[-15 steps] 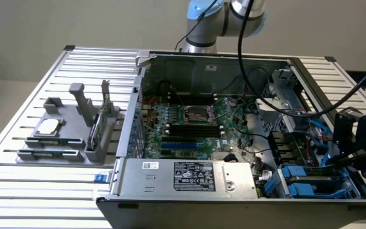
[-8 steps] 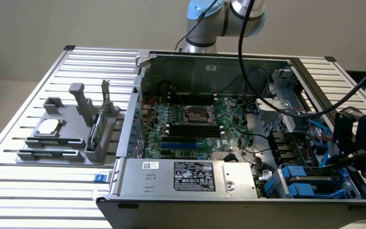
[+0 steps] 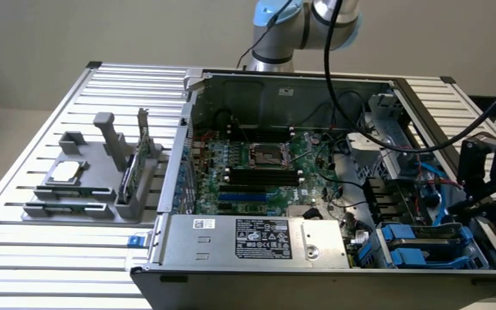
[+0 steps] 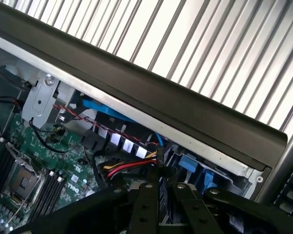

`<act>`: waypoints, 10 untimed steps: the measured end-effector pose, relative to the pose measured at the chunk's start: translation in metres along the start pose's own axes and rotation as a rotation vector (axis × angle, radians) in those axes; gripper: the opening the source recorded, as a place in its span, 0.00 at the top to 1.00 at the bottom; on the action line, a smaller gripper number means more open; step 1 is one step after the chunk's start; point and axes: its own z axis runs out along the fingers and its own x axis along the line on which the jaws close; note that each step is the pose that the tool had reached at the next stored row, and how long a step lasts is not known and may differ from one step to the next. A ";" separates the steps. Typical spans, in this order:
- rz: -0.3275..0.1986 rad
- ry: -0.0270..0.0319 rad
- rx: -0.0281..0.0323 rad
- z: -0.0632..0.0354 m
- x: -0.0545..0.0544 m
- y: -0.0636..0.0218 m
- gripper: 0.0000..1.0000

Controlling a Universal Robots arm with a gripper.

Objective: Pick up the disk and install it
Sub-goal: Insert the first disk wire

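A slatted metal table (image 3: 50, 258) carried an open computer case (image 3: 230, 284), lying on its side with the interior facing up. The robot arm (image 3: 291, 26) rose behind the case's far wall. Inside, a green motherboard (image 3: 248, 174) covered the middle of the case, with a silver power supply (image 3: 257, 240) along the near wall. On the table toward the exterior view's left stood a grey parts fixture (image 3: 75, 212), well apart from the gripper.

The disk (image 3: 422, 239) stood on edge in the drive bay at the near corner of the case on the exterior view's right, its grey body framed by blue carrier rails. The black gripper (image 3: 476, 200) hung just beside and above that bay, at the case's side wall. In the wrist view the gripper (image 4: 159, 190) pointed down into the case, close to blue plastic (image 4: 189, 163) of the bay. It was nearly closed, but whether it had hold of anything could not be told.

A square CPU chip (image 3: 65, 172) rested on the fixture, and a thin green circuit card (image 3: 132, 171) stood upright beside it. Red and yellow wires (image 4: 122, 168) ran just ahead of the gripper.
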 end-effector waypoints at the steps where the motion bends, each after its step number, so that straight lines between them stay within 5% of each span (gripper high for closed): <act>1: 0.000 0.0004 0.0008 0.0000 0.001 -0.0026 0.84; 10: 0.007 -0.0003 0.0046 0.0001 0.008 -0.0177 0.84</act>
